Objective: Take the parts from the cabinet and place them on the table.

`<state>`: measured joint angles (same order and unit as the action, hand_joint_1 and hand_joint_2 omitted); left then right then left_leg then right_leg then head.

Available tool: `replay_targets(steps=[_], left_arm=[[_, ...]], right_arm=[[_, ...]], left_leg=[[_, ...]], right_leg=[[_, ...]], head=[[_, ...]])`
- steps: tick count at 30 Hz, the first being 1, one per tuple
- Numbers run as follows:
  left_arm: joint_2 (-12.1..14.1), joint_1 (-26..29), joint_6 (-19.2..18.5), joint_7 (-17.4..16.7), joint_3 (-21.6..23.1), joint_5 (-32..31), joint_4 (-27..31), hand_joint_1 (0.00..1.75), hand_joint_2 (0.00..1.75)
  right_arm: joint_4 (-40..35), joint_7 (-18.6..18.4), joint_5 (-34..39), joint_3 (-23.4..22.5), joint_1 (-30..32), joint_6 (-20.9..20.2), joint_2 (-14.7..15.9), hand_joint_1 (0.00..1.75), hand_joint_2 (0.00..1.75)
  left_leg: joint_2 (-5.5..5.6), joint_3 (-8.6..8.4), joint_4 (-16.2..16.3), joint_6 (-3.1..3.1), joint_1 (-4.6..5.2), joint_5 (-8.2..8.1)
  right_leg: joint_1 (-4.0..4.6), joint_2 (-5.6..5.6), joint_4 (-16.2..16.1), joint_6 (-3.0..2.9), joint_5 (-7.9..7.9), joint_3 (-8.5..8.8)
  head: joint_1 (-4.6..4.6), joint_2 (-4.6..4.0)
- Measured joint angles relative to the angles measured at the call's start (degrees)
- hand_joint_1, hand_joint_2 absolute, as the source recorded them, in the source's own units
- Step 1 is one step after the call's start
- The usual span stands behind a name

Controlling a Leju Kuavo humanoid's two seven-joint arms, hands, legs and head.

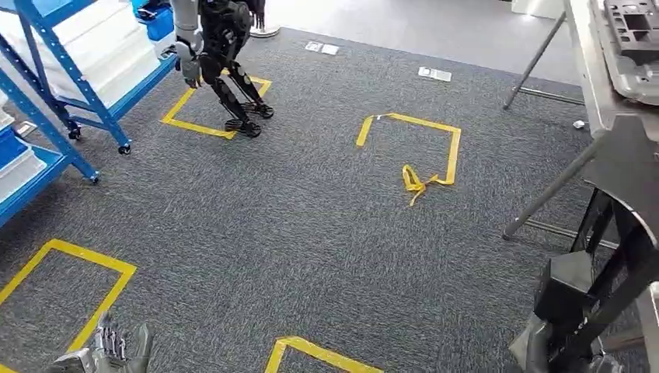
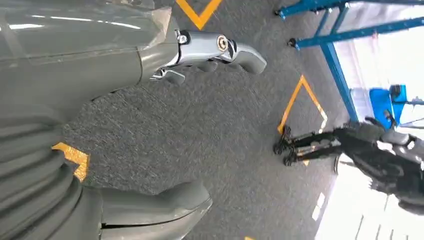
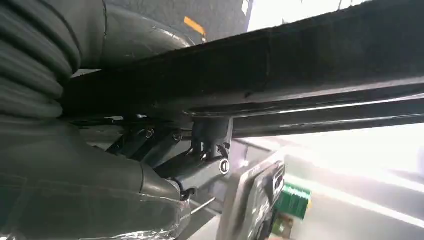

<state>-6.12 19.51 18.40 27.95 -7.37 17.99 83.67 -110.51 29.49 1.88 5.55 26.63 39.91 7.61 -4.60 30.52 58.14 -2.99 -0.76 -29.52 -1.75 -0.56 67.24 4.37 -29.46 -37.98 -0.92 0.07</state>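
Observation:
My right hand (image 1: 544, 342) sits at the lower right of the head view and grips a long black part (image 1: 614, 264) that rises toward the table (image 1: 592, 85). In the right wrist view the same black part (image 3: 280, 65) crosses the picture, with my right hand (image 3: 100, 190) and its fingers (image 3: 200, 170) wrapped under it. A grey moulded part (image 1: 633, 35) lies on the table top. My left hand (image 1: 109, 350) hangs low at the bottom left, fingers apart and holding nothing. Its fingers (image 2: 215, 50) and thumb (image 2: 160, 207) stand wide apart over the carpet.
A blue wheeled cabinet (image 1: 74, 70) with white trays stands at the far left. Another humanoid robot (image 1: 221, 54) stands beside it on a yellow floor square. Yellow tape squares mark the grey carpet, one with a loose curl (image 1: 416, 183). Grey table legs (image 1: 548, 190) slant down at right.

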Motion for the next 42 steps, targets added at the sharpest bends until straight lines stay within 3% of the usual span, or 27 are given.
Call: replay_targets(steps=[1,2,3,6,7,8,9,10,12,14,16,17,18,20,22,24,25,27,28,29,31,32,33,37,38,40,42], left_arm=[[-0.07,0.11,0.0,0.0,-0.02,0.0,0.18,0.0,1.75],[-0.07,0.23,0.0,0.0,-0.09,0.0,0.4,0.0,1.75],[-0.07,0.54,0.0,0.0,-0.18,0.0,0.66,0.0,1.75],[-0.13,0.55,-0.02,-0.07,-0.22,-0.11,1.12,0.0,1.75],[-0.26,0.62,-0.08,-0.11,-0.24,-0.39,1.47,0.0,1.75],[-0.33,0.61,-0.28,-0.26,-0.44,-0.68,1.71,0.0,1.75],[-0.53,0.9,-0.42,-0.46,-0.66,-1.01,1.97,0.0,1.75],[-0.72,1.32,-0.44,-0.59,-1.05,-1.29,2.17,0.0,1.75],[-1.05,2.11,-0.87,-1.31,-1.88,-1.57,2.56,0.0,1.75],[-1.57,2.72,-1.44,-1.82,-2.63,-2.39,3.08,0.0,1.75],[-2.46,3.16,-2.99,-2.62,-3.62,-3.93,4.0,0.0,1.75],[-2.93,3.41,-3.61,-2.95,-4.37,-4.55,4.42,0.0,1.75],[-3.4,3.67,-4.31,-3.19,-4.85,-5.25,4.74,0.0,1.75],[-4.48,3.98,-5.93,-3.54,-5.99,-6.76,5.36,0.0,1.75],[-5.44,3.79,-7.81,-3.87,-7.33,-8.31,6.1,0.0,1.75],[-6.49,3.88,-9.38,-4.26,-8.48,-9.53,6.58,0.0,1.75],[-7.25,3.98,-9.96,-4.31,-9.15,-9.88,6.71,0.0,1.75],[-8.2,3.96,-11.28,-4.39,-10.32,-10.93,6.71,0.0,1.75],[-8.55,3.9,-11.69,-4.55,-10.82,-11.35,6.71,0.0,1.75],[-8.94,3.81,-12.15,-4.66,-11.21,-11.76,6.71,0.0,1.75],[-9.64,3.61,-12.54,-4.72,-11.54,-12.35,6.71,0.0,1.75],[-9.95,3.5,-12.68,-4.72,-11.67,-12.59,6.71,0.0,1.75],[-10.19,3.47,-12.79,-4.72,-11.91,-12.66,6.71,0.0,1.75],[-10.8,2.91,-12.85,-4.81,-12.39,-12.76,6.71,0.0,1.75],[-10.91,2.55,-12.85,-4.83,-12.41,-12.83,6.71,0.0,1.75],[-10.97,2.4,-12.87,-4.85,-12.54,-13.0,6.69,0.0,1.75],[-11.04,2.5,-12.9,-4.98,-12.68,-13.11,6.65,0.0,1.75]], right_arm=[[-0.09,-0.02,0.0,0.04,-0.01,0.0,-0.04,1.69,1.75],[-0.11,-0.02,0.0,0.11,-0.05,-0.02,-0.13,1.69,1.75],[-0.11,-0.11,0.0,0.17,-0.29,0.0,-0.15,1.69,1.75],[-0.28,-0.22,0.02,0.24,-0.14,0.0,-0.35,1.69,1.75],[-0.39,-0.22,0.0,0.28,-0.15,0.0,-0.35,1.69,1.75],[-0.44,-0.26,0.02,0.33,-0.14,0.0,-0.42,1.69,1.75],[-0.44,-0.35,0.07,0.44,-0.42,-0.02,-0.41,1.69,1.75],[-0.44,-0.39,0.04,0.63,-0.68,-0.09,-0.39,1.69,1.75],[-0.42,-0.53,0.0,1.01,-0.89,-0.17,-0.41,1.69,1.75],[-0.42,-0.85,-0.04,1.16,-0.85,-0.13,-0.42,1.69,1.75],[-0.42,-1.07,-0.09,1.38,-0.87,-0.11,-0.42,1.69,1.75],[-0.42,-1.2,-0.09,1.51,-0.87,-0.11,-0.42,1.69,1.75],[-0.42,-1.27,-0.07,1.53,-1.02,-0.11,-0.39,1.69,1.75],[-0.42,-1.31,0.02,1.62,-0.91,-0.11,-0.35,1.69,1.75],[-0.39,-1.33,0.35,1.66,-0.58,-0.09,-0.33,1.69,1.75],[-0.39,-1.2,0.35,1.84,-0.53,-0.02,-0.26,1.69,1.75],[-0.39,-1.16,0.18,1.9,-0.59,-0.02,-0.2,1.69,1.75],[-0.39,-1.25,-0.26,1.97,-0.38,-0.02,-0.24,1.69,1.75],[-0.39,-1.38,-0.55,2.03,-0.15,0.0,-0.24,1.69,1.75],[-0.39,-1.46,-0.72,2.08,0.08,-0.02,-0.24,1.69,1.75],[-0.39,-1.68,-0.92,2.12,0.21,0.0,-0.2,1.69,1.75],[-0.39,-1.7,-1.03,2.12,0.22,-0.02,-0.2,1.69,1.75],[-0.39,-1.71,-1.05,2.12,0.17,-0.02,-0.17,1.69,1.75],[-0.46,-1.88,-1.2,2.01,0.9,0.0,-0.09,1.69,1.75],[-0.72,-1.92,-1.38,2.03,1.15,0.0,-0.11,1.69,1.75],[-0.98,-1.99,-1.57,2.03,1.11,0.0,-0.22,1.69,1.75],[-1.07,-2.03,-1.73,2.03,1.11,0.0,-0.26,1.69,1.75]], left_leg=[[-0.49,-0.26,0.02,0.26,-0.03,-0.16],[-0.87,-0.63,0.08,0.59,0.27,-0.36],[-1.52,-0.91,0.1,1.32,0.58,-0.88],[-3.21,-1.84,-0.58,2.11,0.35,-0.91],[-2.89,-1.88,-0.36,2.69,0.07,-1.26],[0.71,-1.55,0.88,2.99,-0.14,-2.37],[3.12,-0.17,3.98,2.9,-0.2,-4.71],[4.2,1.84,8.32,2.84,-0.19,-7.1],[4.8,6.38,16.99,2.84,-0.2,-10.4],[4.8,6.95,16.55,2.69,-0.22,-8.2],[5.8,3.2,7.58,2.5,-0.45,-2.4],[8.4,1.37,3.3,2.4,-0.84,-0.44],[10.8,0.96,0.88,2.4,-0.93,-0.29],[9.06,1.08,1.34,2.03,-0.37,-0.41],[7.62,0.67,0.76,0.8,-0.13,-0.01],[6.16,0.19,0.22,-0.09,-0.16,0.44],[5.18,0.19,0.22,-0.27,0.0,0.4],[3.44,0.32,0.24,-0.41,0.22,0.28],[2.69,0.33,0.24,-0.37,0.27,0.25],[1.99,0.32,0.24,-0.32,0.27,0.16],[0.64,0.05,0.25,0.03,0.23,-0.1],[0.11,-0.23,0.28,0.33,0.24,-0.3],[-0.4,-0.47,0.29,0.77,0.67,-0.59],[-2.59,-1.37,-0.04,1.88,0.61,-1.01],[-1.77,-1.06,0.44,2.47,0.16,-1.65],[3.36,1.25,6.24,2.57,-0.02,-5.53],[4.68,6.13,16.09,2.68,-0.03,-9.89]], right_leg=[[-0.11,-1.63,-5.66,0.4,1.49,3.41],[-0.06,-4.68,-8.96,0.11,1.74,5.31],[0.68,-4.75,-8.94,-0.37,2.1,5.4],[1.12,-2.59,-8.8,-1.42,2.06,4.68],[0.32,-1.79,-9.16,-2.06,2.43,5.45],[-0.15,-1.1,-9.21,-2.23,2.54,5.29],[-0.12,-0.51,-9.21,-2.97,2.73,5.25],[0.02,0.19,-9.21,-3.38,2.79,5.16],[0.41,1.94,-9.17,-3.45,2.74,5.1],[0.48,3.57,-9.15,-3.44,2.73,5.23],[0.45,5.17,-9.11,-3.4,2.71,5.53],[0.42,5.88,-9.07,-3.35,2.72,5.52],[1.25,6.48,-8.38,-2.95,2.45,5.12],[0.83,7.75,-8.78,-2.23,2.59,4.5],[0.63,9.12,-9.16,-1.11,2.88,4.1],[0.83,3.73,-5.56,-1.58,0.96,2.66],[0.91,2.29,-1.22,-1.99,-1.25,0.5],[0.73,1.47,6.83,-2.11,-4.29,-3.45],[0.62,1.28,8.47,-1.77,-4.54,-4.18],[0.49,1.14,7.37,-1.28,-3.9,-3.54],[0.2,0.08,-1.79,0.08,-0.47,1.49],[0.12,-1.91,-7.29,0.47,1.09,4.69],[0.45,-4.05,-8.36,-0.05,1.49,5.29],[1.08,-1.58,-8.79,-1.5,2.1,4.7],[-0.15,-0.96,-9.18,-2.15,2.31,5.5],[0.07,0.01,-9.15,-3.18,2.43,5.46],[0.36,1.5,-9.15,-3.42,2.49,5.31]], head=[[-0.04,0.0],[-0.11,0.02],[-0.11,0.0],[0.24,0.02],[0.24,0.0],[0.59,0.0],[0.7,0.0],[0.72,0.0],[0.77,0.0],[0.72,0.0],[0.77,0.0],[0.76,0.0],[0.72,0.0],[0.48,0.0],[0.46,0.0],[0.33,0.0],[-0.09,0.0],[-0.04,0.0],[-0.11,0.0],[-0.02,0.0],[-0.09,0.0],[-0.13,0.0],[-0.13,0.0],[0.02,0.0],[0.18,0.02],[0.59,0.0],[0.79,0.0]])
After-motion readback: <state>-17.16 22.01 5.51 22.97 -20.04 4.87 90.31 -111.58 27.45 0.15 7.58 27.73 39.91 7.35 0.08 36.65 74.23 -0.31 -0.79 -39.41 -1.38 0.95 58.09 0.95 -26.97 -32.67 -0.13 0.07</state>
